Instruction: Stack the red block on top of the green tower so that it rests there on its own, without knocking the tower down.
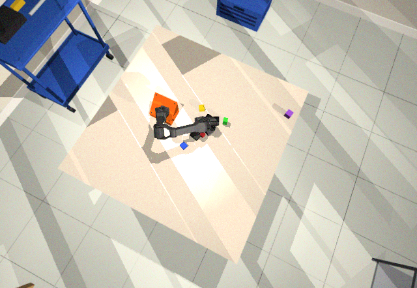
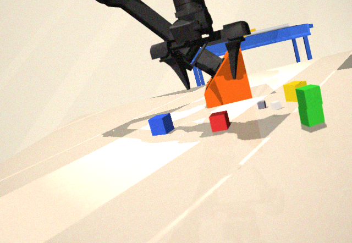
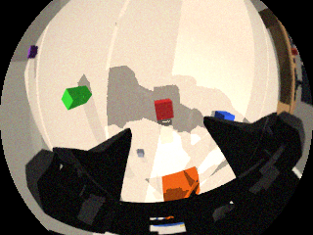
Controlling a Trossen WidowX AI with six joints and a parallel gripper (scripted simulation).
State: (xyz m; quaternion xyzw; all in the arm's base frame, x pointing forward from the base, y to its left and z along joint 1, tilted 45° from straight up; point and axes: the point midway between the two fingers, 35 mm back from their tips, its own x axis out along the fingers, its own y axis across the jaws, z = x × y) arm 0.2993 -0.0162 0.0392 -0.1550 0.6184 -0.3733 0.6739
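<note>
The red block (image 1: 202, 135) (image 2: 219, 121) (image 3: 163, 109) lies flat on the pale surface, partly hidden by the gripper in the top view. The green tower (image 1: 225, 120) (image 2: 310, 105) (image 3: 75, 97) stands upright, two blocks high, its upper block slightly offset. My gripper (image 2: 211, 83) (image 3: 168, 125) is open and empty, fingers wide apart and pointing down. It hangs above the surface near the red block, which shows just beyond the fingertips and between their directions in the wrist view. Nothing touches the red block or the tower.
A blue block (image 1: 183, 145) (image 2: 160, 124) (image 3: 224, 116) lies on the red block's other side from the tower. A yellow block (image 1: 201, 108) (image 2: 290, 92) and small grey (image 2: 261, 104) and white (image 2: 275, 105) cubes lie behind. A purple block (image 1: 288, 113) is far off. The orange base (image 1: 163, 106) (image 2: 232, 89) bears the arm.
</note>
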